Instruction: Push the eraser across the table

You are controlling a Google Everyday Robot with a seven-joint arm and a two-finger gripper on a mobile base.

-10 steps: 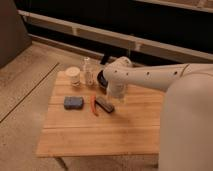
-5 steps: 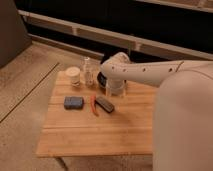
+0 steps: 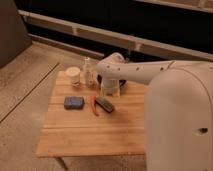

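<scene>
The eraser (image 3: 105, 104), a small dark grey oblong block, lies slantwise near the middle of the light wooden plank-striped table (image 3: 90, 132). My gripper (image 3: 110, 91) hangs at the end of the white arm (image 3: 135, 72), just behind and slightly right of the eraser, above the tabletop. I cannot tell whether it touches the eraser.
A thin orange-red tool (image 3: 93, 105) lies right beside the eraser's left end, and a blue pad (image 3: 73, 102) lies further left. A white cup (image 3: 73, 76) and a clear bottle (image 3: 88, 72) stand at the table's back edge. My white body (image 3: 180, 125) fills the right side.
The arm has swung slightly left and the gripper has come a little closer to the eraser. The eraser, tool and pad have not moved.
</scene>
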